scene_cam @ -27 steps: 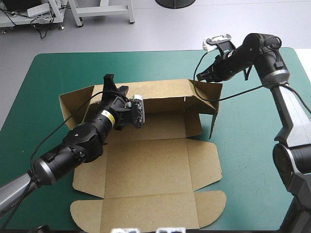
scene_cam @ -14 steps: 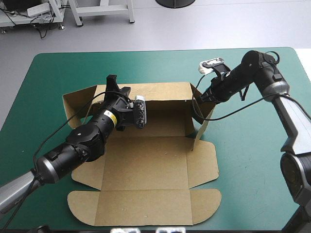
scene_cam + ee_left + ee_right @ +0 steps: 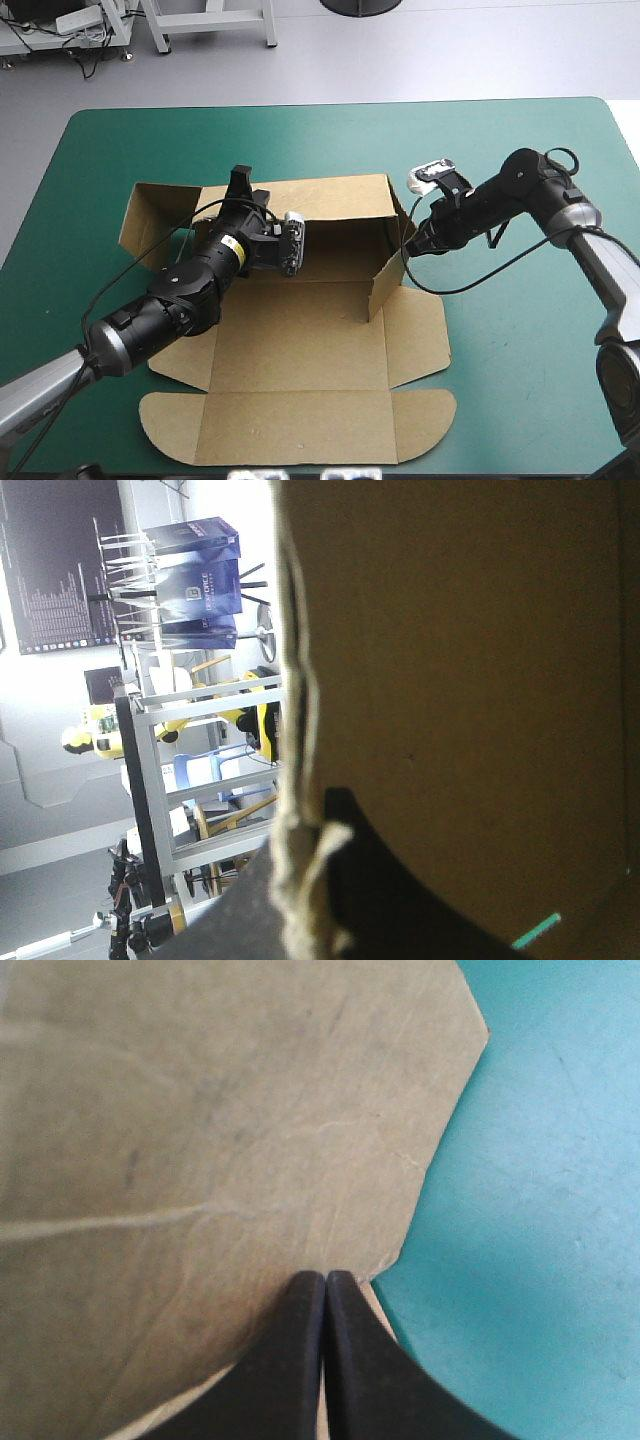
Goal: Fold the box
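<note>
The brown box lies open on the teal-green cover, its back wall raised. My left gripper is shut on that wall's top edge. In the left wrist view the board's edge runs between the black fingers of my left gripper. My right gripper is shut at the box's right end, its tips against the outside of the right side flap, which stands swung inward over the floor. In the right wrist view my right gripper meets the flap at its edge.
The left side flap stands angled outward at the back wall's left end. The lid panel with rounded tabs lies flat toward the near edge. Bare teal-green cover stretches to the right of the box.
My right gripper has moved down and in toward the box, and the right side flap has swung from pointing outward to inward. My left gripper has shifted slightly right on the back wall.
</note>
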